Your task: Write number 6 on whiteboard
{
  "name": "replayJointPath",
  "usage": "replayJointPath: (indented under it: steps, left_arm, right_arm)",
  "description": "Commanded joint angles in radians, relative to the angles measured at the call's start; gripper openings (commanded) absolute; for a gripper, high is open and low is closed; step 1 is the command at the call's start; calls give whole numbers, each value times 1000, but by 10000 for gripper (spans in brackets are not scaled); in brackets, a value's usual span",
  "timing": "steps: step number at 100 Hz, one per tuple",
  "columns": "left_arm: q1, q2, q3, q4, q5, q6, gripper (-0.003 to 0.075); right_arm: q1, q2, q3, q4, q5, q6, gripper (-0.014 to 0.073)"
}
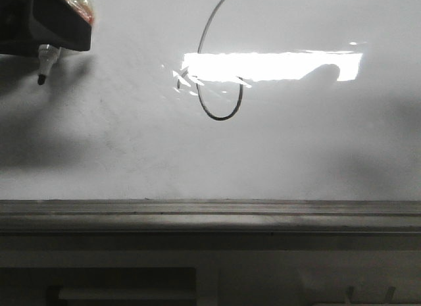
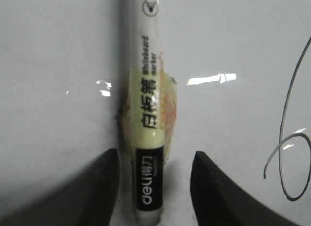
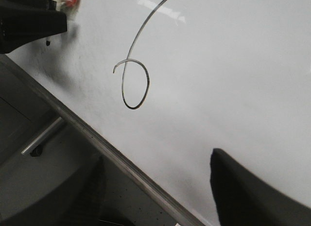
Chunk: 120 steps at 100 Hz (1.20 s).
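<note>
Broadly, the whiteboard [image 1: 131, 148] filled nearly all of the front view, glossy white with faint grey smudges, and a grey metal ledge [image 1: 210, 217] ran along its lower edge. A bright rectangular glare [image 1: 270, 66] lay across the centre.

The number 6 [image 1: 220, 69] sat at centre, upper half of the front view: a thin dark line, long stem curving up out of the top of the frame, small oval loop closing at the bottom, partly washed out by the glare. The right wrist view showed it cleaner, with a short tail where the loop met the stem. Long axis ran roughly up-down in the front view. Figure looked complete, by my judgement.

The left hand [image 1: 46, 20] had the marker [image 2: 148, 114] between its open fingers [image 2: 104, 187], not gripped, a yellowish tape wrap on the barrel. Marker tip [image 1: 41, 77] pointed down in the upper left of the front view, well to the left of the 6; whether it touched the board could not be told.

The right hand [image 3: 155, 192] held nothing, fingers [image 3: 243, 187] spread wide. Left hand seemed the nearer to the figure.
</note>
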<state>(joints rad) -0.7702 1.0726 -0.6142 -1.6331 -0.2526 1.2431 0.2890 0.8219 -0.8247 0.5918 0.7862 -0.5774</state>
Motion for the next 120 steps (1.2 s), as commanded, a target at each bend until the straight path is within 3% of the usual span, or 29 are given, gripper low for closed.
replayJointPath:
  steps: [1,8,26,55,64,70,75,86,96,120]
  left_arm:
    - [1,-16,-28,12,-53,8,363]
    - [1,-30,-28,12,-54,40,395]
    - [1,-112,-26,8,-52,114,564]
    - [1,-312,-25,-12,-50,259,568]
    - [1,-379,-11,-19,-49,299,562]
    - [1,-423,8,-19,-49,301,529]
    - [1,-468,34,-19,-46,311,456]
    - [1,-558,103,-17,-10,321,216]
    - [1,-632,172,-1,34,321,-25]
    - [1,-831,309,40,67,321,-20]
  right_arm:
    - [-9,-7,-24,32,-55,1,416]
    - [-9,-7,-24,32,-55,1,416]
    - [-9,-7,-24,26,-55,1,416]
    - [-9,-9,-24,26,-55,1,416]
    - [-9,-38,-14,35,-88,-11,367]
    - [-9,-77,3,56,-123,-40,269]
    - [-9,-116,24,61,-156,-58,169]
    - [-9,-215,102,61,-250,-83,-74]
    - [-9,-318,187,61,-352,-88,-65]
    - [-9,-547,407,61,-525,-107,-65]
